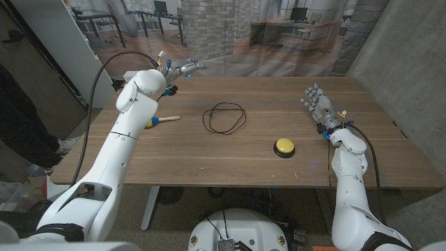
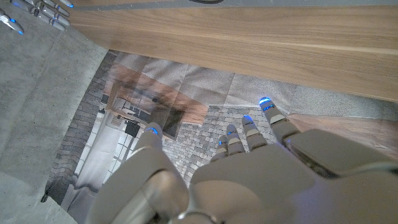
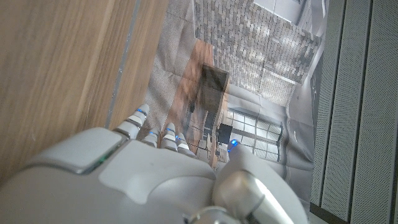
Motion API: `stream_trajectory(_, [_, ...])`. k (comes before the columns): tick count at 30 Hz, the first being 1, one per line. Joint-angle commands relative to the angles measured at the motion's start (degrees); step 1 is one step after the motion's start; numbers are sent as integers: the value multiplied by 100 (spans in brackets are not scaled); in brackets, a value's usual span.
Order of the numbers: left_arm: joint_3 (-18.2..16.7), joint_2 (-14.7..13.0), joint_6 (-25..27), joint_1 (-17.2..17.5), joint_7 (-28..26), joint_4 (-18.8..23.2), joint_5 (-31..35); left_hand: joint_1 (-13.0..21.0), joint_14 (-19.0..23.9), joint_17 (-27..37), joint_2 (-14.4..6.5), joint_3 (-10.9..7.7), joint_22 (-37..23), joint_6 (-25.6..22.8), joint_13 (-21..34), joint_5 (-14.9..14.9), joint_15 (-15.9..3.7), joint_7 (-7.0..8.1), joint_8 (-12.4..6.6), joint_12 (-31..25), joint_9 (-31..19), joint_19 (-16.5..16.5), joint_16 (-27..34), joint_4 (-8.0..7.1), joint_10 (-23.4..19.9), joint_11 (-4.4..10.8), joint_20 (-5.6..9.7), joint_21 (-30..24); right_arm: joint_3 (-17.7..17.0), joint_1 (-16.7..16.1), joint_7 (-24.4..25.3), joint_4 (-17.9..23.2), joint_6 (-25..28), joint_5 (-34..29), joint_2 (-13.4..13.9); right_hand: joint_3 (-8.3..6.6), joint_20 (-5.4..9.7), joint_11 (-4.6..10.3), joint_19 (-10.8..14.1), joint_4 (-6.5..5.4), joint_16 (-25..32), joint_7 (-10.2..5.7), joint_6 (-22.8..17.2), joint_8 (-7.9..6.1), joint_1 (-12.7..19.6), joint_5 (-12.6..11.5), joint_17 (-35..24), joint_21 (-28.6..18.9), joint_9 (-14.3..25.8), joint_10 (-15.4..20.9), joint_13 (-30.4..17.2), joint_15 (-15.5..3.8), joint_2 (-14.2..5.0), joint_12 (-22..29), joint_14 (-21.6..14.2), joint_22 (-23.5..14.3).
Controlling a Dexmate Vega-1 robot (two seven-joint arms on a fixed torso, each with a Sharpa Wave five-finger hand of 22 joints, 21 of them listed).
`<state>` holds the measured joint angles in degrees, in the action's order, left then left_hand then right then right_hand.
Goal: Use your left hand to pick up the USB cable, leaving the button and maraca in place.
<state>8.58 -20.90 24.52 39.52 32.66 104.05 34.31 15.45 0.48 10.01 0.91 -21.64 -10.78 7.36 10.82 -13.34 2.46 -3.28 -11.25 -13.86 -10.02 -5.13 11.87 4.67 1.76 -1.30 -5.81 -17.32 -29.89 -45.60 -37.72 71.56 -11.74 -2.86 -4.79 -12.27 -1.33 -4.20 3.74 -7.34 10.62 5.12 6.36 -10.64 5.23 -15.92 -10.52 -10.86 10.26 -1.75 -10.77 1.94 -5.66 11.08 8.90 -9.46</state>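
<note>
the left robot hand (image 1: 180, 69) hovers at the far edge of the wooden bench (image 1: 230, 160), fingers spread, holding nothing. the right robot hand (image 1: 318, 103) stands on the far right, fingers apart, empty too. the thin black usb cable (image 1: 224, 116) lies mid-bench in a loose coil: light and floppy, probably best pinched where the loops overlap. the small maraca with a blue and yellow head and wooden handle (image 1: 162, 120) sits left of it; the round yellow button on a black base (image 1: 283, 146) is nearer right, both apart from the coil.
</note>
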Motion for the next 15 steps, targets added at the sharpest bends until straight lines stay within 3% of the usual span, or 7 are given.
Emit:
stream_trajectory(1, [399,-338,417,-499,858,-46,342,90,113,27,29,-6,-34,-82,20,8,8,-24,-54,-67,-18,-89,42,63,-106,-5,-22,-39,-34,38,-31,-128,-65,56,23,31,-11,-32,30,0,37,23,9,-31,4,-28,-25,-24,28,1,-20,31,46,31,9,-32])
stream_trajectory(15, [893,-580,612,-1024,1703,-199,802,305,543,32,169,68,-31,-567,37,-47,18,-140,-133,-160,-23,-472,80,215,-568,-28,-31,-128,-105,-43,-73,-94,-86,127,5,42,-14,-37,28,1,36,22,9,-31,-5,-30,-25,-23,28,6,-20,41,53,32,8,-32])
